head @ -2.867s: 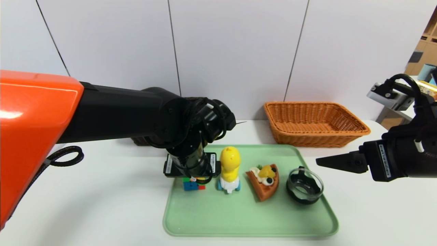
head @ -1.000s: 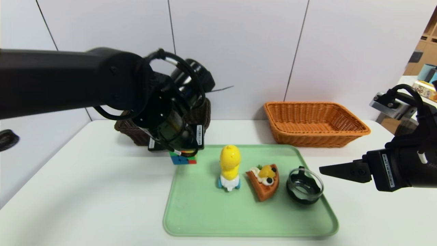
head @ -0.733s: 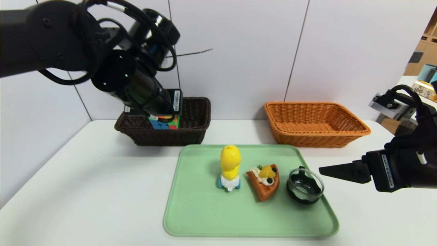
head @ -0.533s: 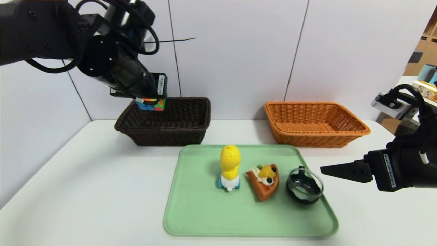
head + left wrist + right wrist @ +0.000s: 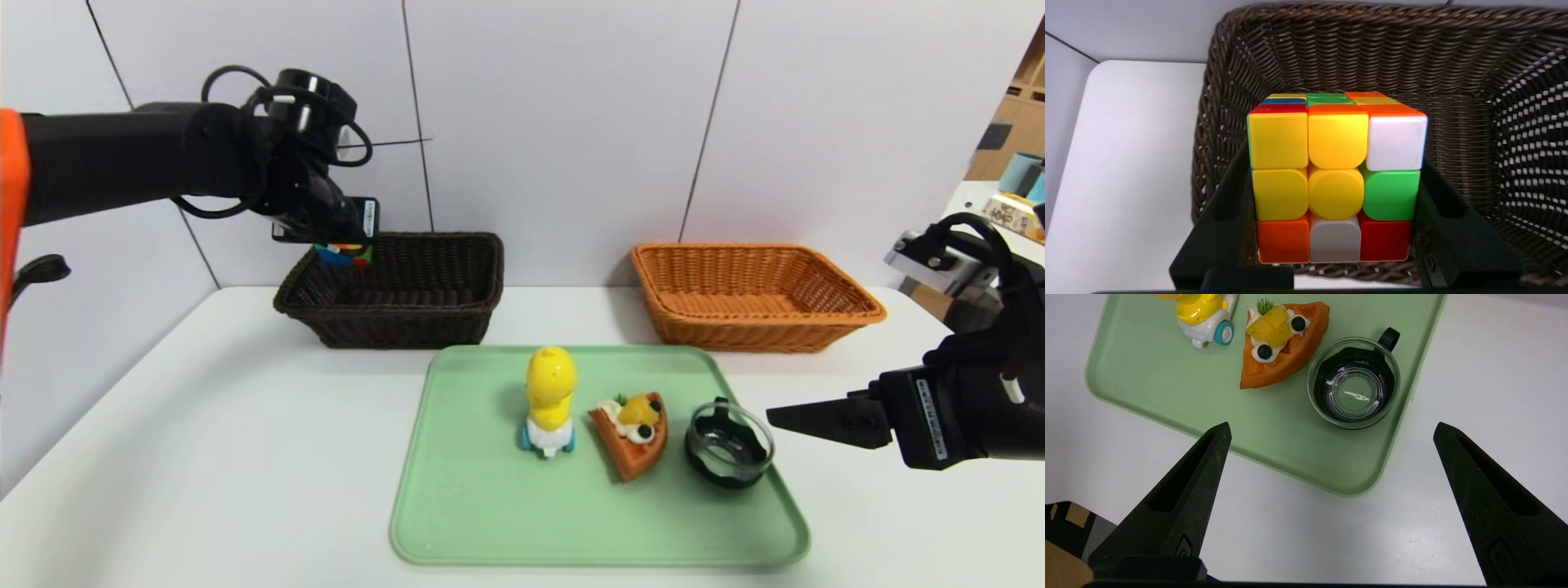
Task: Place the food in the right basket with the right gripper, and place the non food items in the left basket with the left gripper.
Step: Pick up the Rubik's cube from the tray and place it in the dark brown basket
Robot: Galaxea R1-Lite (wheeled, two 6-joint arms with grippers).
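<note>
My left gripper (image 5: 341, 245) (image 5: 1333, 163) is shut on the multicoloured puzzle cube (image 5: 344, 254) (image 5: 1335, 175) and holds it in the air over the left end of the dark brown left basket (image 5: 408, 322) (image 5: 1331, 53). On the green tray (image 5: 490, 506) (image 5: 1147, 375) stand the yellow duck toy (image 5: 549, 396) (image 5: 1202, 310), the food wedge with cream and fruit (image 5: 633, 437) (image 5: 1284, 343), and the clear glass bowl (image 5: 728, 445) (image 5: 1353, 381). Just right of the bowl, my right gripper (image 5: 775, 416) (image 5: 1332, 426) hovers open and empty. The orange right basket (image 5: 751, 327) holds nothing.
Both baskets stand at the back of the white table against the wall, with a gap between them. The tray takes up the middle front. Shelving and boxes (image 5: 1012, 163) lie beyond the table's right edge.
The left arm lifted the puzzle cube off the tray and swung it back and left until it hangs over the dark basket. The right gripper barely moved.
</note>
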